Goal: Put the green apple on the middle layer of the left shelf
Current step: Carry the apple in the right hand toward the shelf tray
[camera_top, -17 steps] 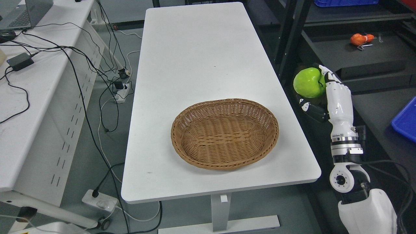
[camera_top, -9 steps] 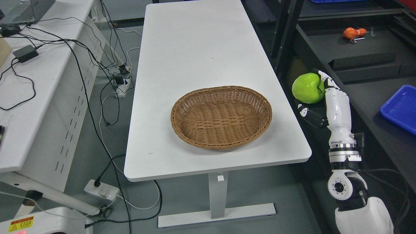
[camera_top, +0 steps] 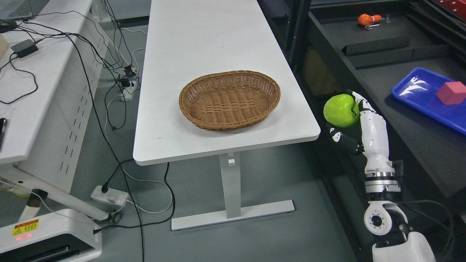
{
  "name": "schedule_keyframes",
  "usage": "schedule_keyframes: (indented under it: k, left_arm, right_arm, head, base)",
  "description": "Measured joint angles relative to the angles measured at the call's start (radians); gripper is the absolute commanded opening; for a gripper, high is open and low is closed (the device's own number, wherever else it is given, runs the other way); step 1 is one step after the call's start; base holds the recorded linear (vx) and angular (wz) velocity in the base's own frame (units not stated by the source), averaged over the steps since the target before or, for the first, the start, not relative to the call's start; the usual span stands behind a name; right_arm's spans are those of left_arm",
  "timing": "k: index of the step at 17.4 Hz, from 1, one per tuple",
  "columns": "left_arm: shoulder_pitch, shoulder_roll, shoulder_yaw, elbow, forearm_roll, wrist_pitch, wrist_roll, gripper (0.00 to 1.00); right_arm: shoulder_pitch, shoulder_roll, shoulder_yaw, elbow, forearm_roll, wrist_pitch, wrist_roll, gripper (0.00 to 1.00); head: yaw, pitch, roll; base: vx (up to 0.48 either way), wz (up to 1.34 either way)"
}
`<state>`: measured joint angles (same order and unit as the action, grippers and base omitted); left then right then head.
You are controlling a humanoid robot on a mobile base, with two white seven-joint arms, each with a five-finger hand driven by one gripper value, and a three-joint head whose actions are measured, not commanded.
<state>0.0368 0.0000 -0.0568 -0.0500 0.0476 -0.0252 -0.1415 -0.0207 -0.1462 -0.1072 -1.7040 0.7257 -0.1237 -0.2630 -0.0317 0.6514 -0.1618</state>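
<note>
My right hand [camera_top: 351, 120] comes up from the lower right and is shut on a green apple [camera_top: 339, 110], holding it in the gap between the white table [camera_top: 204, 40] and the dark shelf unit [camera_top: 400, 109] on the right. The apple hangs just off the table's right front corner, level with the shelf's edge. An empty wicker basket [camera_top: 230, 99] sits near the table's front. My left arm does not show.
On the dark shelf lie a blue tray [camera_top: 418, 96] with a pink cube [camera_top: 451, 92] and, farther back, an orange object [camera_top: 367, 19]. Black shelf posts [camera_top: 296, 29] stand behind the apple. A cabled desk [camera_top: 32, 72] and power strips [camera_top: 109, 196] fill the left.
The camera has pulled back and turned right, so the table and basket slid up and left in the picture. The pink cube came into view. My right hand still holds the apple.
</note>
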Motion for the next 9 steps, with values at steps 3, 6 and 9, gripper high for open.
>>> schedule_keyframes:
  k: [3, 6, 9]
  left_arm:
    - [0.0, 0.0, 0.0, 0.0, 0.0, 0.0, 0.0, 1.0]
    - [0.0, 0.0, 0.0, 0.0, 0.0, 0.0, 0.0, 1.0]
    - [0.0, 0.0, 0.0, 0.0, 0.0, 0.0, 0.0, 1.0]
  right_arm:
    - [0.009, 0.005, -0.001, -0.002, 0.0, -0.005, 0.001, 0.0]
    - [0.014, 0.009, -0.002, -0.003, 0.0, -0.015, 0.002, 0.0]
    - [0.017, 0.013, -0.002, -0.004, 0.0, -0.02, 0.001, 0.0]
  head:
    - [0.0, 0.0, 0.0]
    - [0.0, 0.0, 0.0]
    - [0.0, 0.0, 0.0]
  base:
    - [-0.385, -0.21]
    - [-0.35, -0.17]
    - [-0.366, -0.13]
